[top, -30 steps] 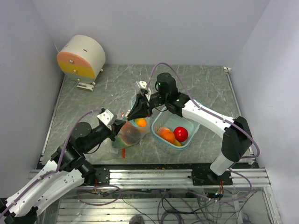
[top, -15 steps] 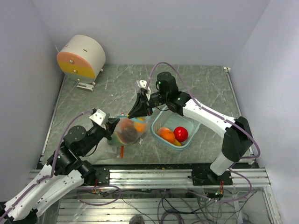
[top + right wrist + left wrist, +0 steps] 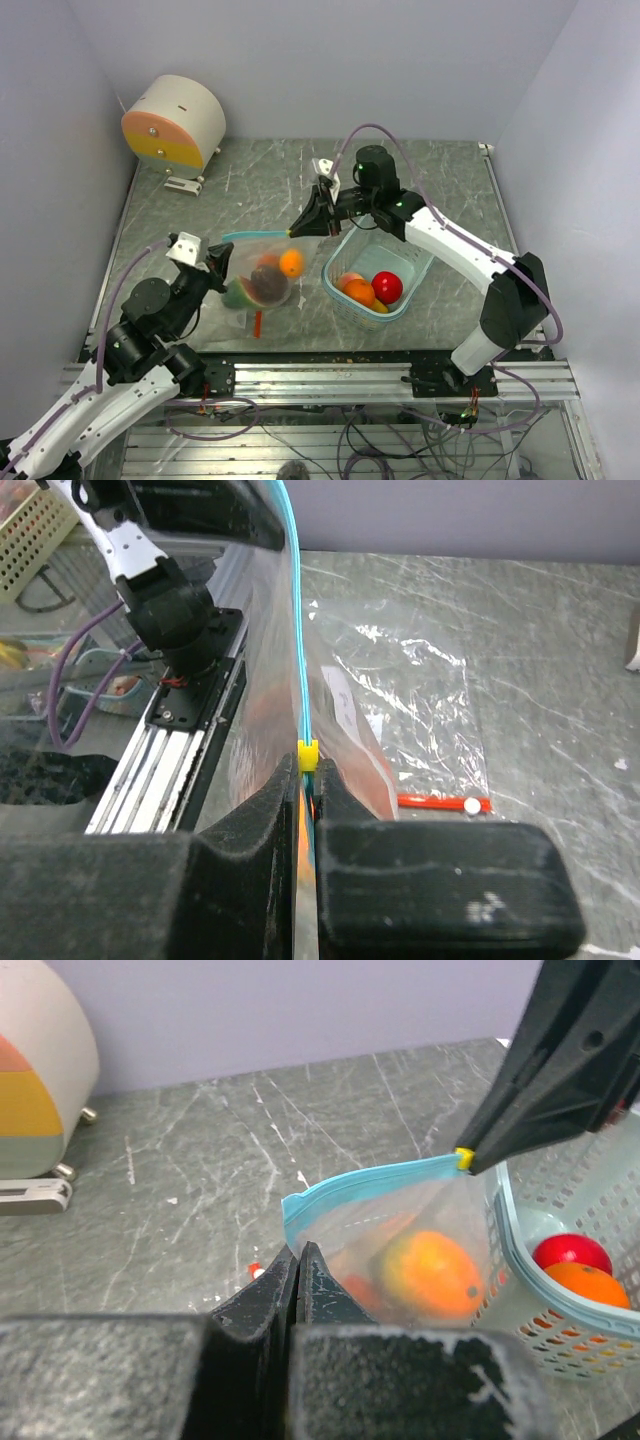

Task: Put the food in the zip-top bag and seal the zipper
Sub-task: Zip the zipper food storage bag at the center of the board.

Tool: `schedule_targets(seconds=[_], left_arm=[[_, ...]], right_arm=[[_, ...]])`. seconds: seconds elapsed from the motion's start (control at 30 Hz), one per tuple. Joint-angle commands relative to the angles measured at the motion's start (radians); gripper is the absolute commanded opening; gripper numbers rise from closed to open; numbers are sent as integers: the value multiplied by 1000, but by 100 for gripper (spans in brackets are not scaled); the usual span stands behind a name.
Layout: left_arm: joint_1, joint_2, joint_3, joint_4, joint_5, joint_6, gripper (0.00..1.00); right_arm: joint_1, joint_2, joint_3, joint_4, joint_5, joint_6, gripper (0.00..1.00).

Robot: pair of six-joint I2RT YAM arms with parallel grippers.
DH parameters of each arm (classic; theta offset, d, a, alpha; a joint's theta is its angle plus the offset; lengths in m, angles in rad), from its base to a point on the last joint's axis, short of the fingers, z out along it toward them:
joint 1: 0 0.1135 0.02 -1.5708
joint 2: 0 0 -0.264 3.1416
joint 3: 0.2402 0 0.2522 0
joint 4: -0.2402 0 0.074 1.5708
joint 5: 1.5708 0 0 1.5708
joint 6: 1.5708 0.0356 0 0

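**Top view.** The bag [image 3: 262, 275] hangs clear of the bench [image 3: 430, 180] near its middle, strung between the two arms. The left jaws pinch its corner at the 9 o'clock end. The right jaws pinch the 3 o'clock end of the zip strip. Pulled apart like this, the strip is taut and straight, which I judge is what a slider needs to run.

Part of the food [image 3: 291, 263] lies in the bag's sagging belly: an orange piece, a dark maroon one and a green-and-red one. More sits in the tub [image 3: 395, 255] just at 3 o'clock of the bag: a red ball, an orange one and something yellow under them. Filling nevertheless looks finished. A drum [image 3: 172, 122] with an orange-and-yellow face stands at 10 o'clock on the bench.

**Left wrist.** The left jaws are fully closed, with the bag's teal corner nipped between their tips. The strip runs off toward 2 o'clock to the yellow slider [image 3: 464, 1158], where the tips of the right jaws meet it. The orange piece shows through the film below.

**Right wrist.** The right jaws are closed to a sliver on the strip, with the slider sitting right at their tips. The teal strip rises to 12 o'clock as one thin line. It looks pressed together there, but I cannot tell whether it is truly sealed. A spare bag [image 3: 410, 700] lies flat on the bench at 2 o'clock, its strip red.

No brand, label or writing is legible in any view. A pale patch on the spare bag is too faint to read.
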Motion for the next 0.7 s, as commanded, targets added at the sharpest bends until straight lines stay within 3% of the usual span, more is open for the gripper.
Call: schedule_targets(seconds=[0.0, 0.27, 0.67], left_arm=[[7, -50, 16, 64, -211, 15, 7], [7, -52, 26, 92, -294, 34, 7], [6, -23, 12, 128, -274, 33, 7]], right_arm=[[-74, -54, -41, -59, 28, -54, 0], [-151, -33, -67, -105, 31, -101, 0], [-210, -15, -82, -114, 198, -98, 0]])
